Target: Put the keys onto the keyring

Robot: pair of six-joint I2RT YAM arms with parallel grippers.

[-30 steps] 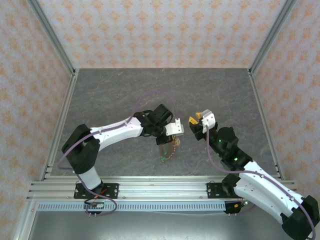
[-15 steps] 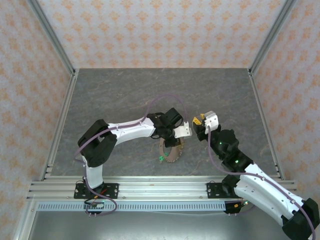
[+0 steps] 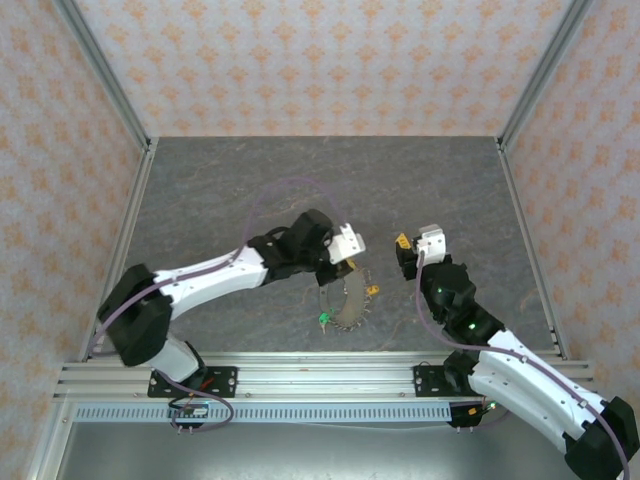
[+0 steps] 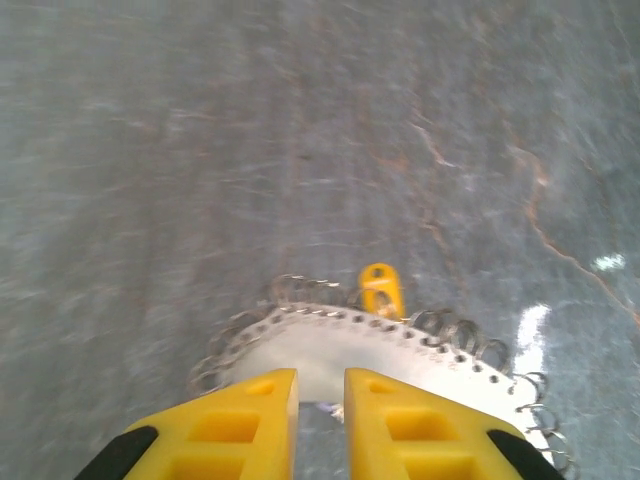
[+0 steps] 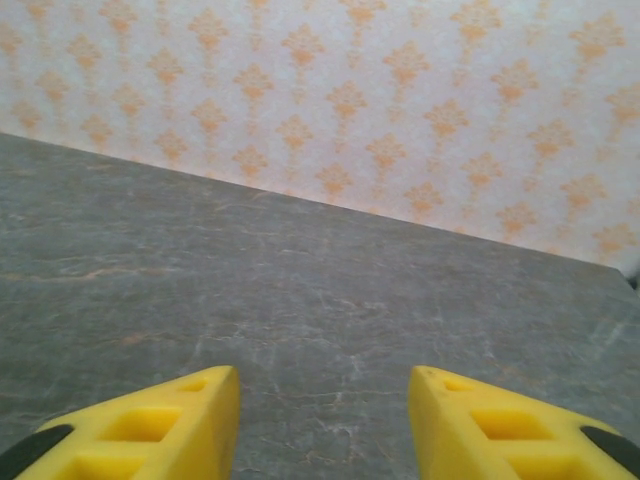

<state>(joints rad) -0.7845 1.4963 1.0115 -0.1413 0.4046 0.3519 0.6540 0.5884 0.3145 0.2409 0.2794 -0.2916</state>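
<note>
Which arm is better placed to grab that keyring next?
Left: the left pincer hangs just above the keyring and a yellow key. The right pincer points away toward the wall.

My left arm [image 3: 210,272] reaches toward the middle, its left gripper [image 4: 320,385] angled down with the jaws a narrow slit apart. My right arm [image 3: 500,345] stretches forward, the right gripper [image 5: 322,388] partly open and holding nothing.

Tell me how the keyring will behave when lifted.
Probably stiff: the keyring is a flat band lying on the table, so it should keep its shape in one grip. Likely light, given its flat, thin shape; a push may slide it rather than bunch it.
</note>
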